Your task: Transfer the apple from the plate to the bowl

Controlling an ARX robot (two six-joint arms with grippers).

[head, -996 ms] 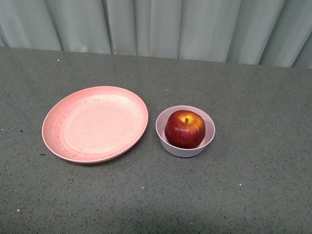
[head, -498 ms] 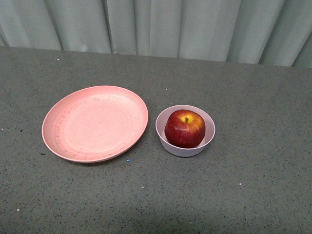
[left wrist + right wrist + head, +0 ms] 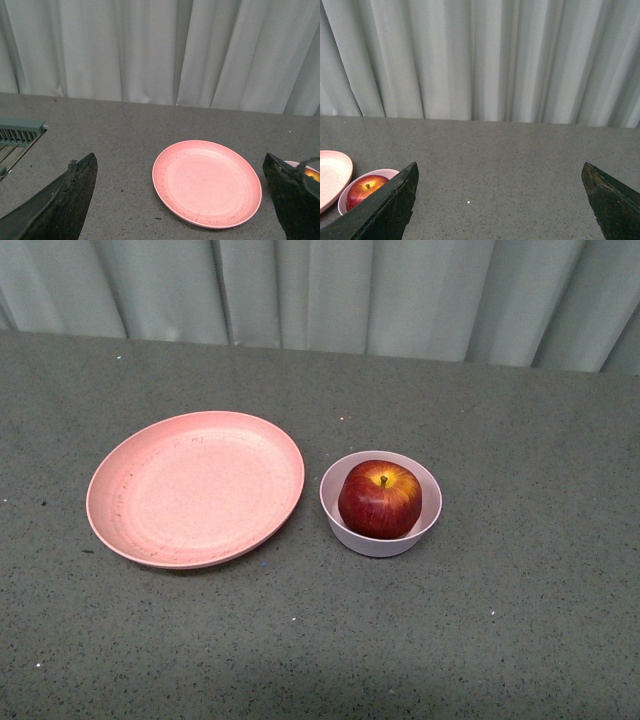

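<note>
Fingers spread wide and empty on both grippers: left gripper (image 3: 182,200) framing the salmon-pink plate (image 3: 207,182), right gripper (image 3: 500,200) with bare grey table (image 3: 520,165) between its tips and nothing gripped. Apple (image 3: 379,499) sitting stem-up inside the small pale pink bowl (image 3: 429,512), just beside the bare plate (image 3: 194,488), so by judgement nothing left but finishing cleanly. Best kept well apart from bowl and plate, fingers held wide, no nudging of the rim, arms parked away from the dishes.
</note>
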